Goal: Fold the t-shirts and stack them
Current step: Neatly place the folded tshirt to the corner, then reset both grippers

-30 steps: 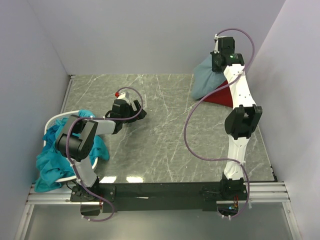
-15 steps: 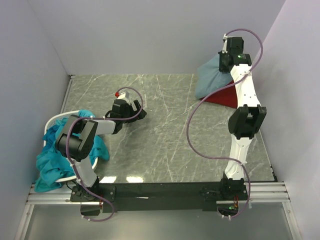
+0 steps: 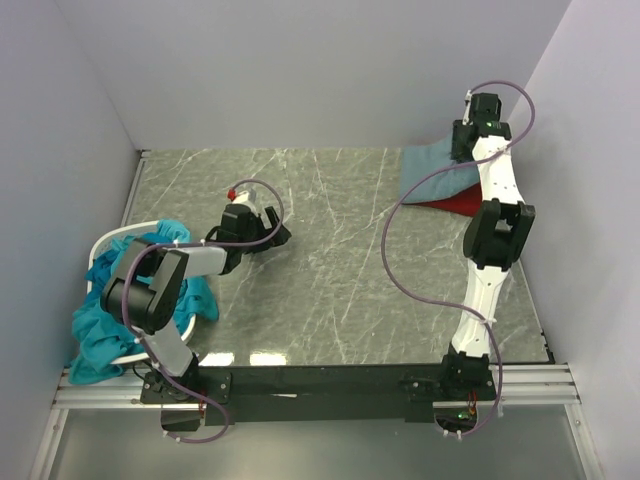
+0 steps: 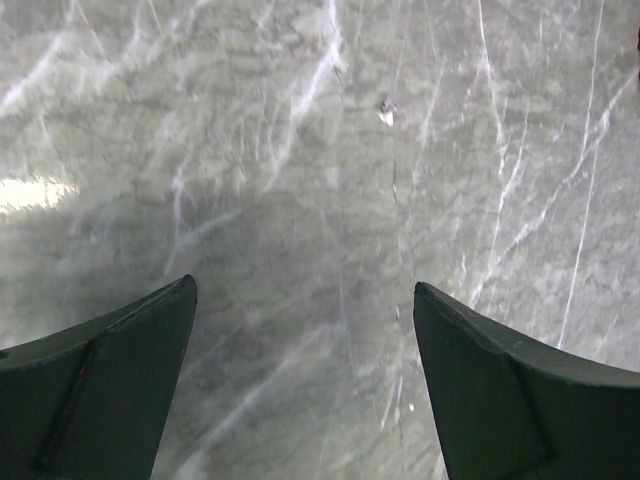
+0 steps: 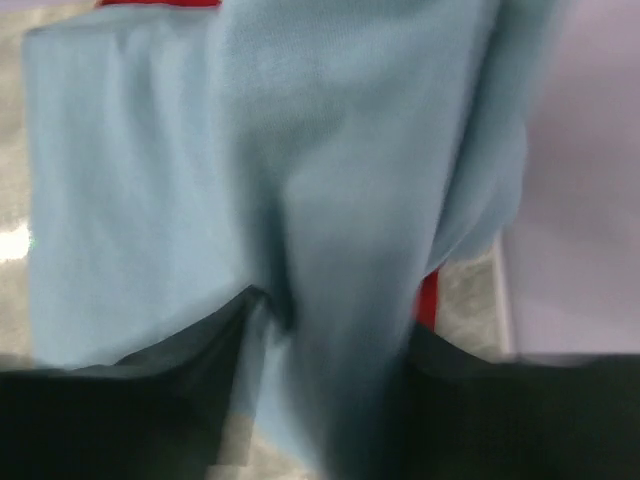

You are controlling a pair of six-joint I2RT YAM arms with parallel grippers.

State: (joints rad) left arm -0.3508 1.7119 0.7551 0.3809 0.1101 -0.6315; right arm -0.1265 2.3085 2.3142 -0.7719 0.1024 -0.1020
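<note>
Grey veined stone worktop (image 3: 340, 260), walled in pale lilac: at its far right corner a large dusty slate-blue cloth t-shirt (image 3: 432, 172) lies part-flattened over a bright red t-shirt (image 3: 455, 205), whose edge shows on the near side. The right hand (image 5: 330, 330), stretched out to that corner, has its dark fingers (image 5: 150, 390) on either side of a raised ridge of the blue cloth. The close view is blurred, but they are opening to let the cloth go. From the lie of the cloth, the blue shirt appears to be going down onto the stack. To do that well, the hand should part fully and lift straight up so no fold rides up with it, leaving blue square over red. Across the worktop the left hand (image 4: 303, 285) hangs wide open and empty over bare stone. Near it a heap of bright teal t-shirts (image 3: 100, 335) spills unfolded from a white basket (image 3: 110, 240); most of the job seems to lie ahead.
</note>
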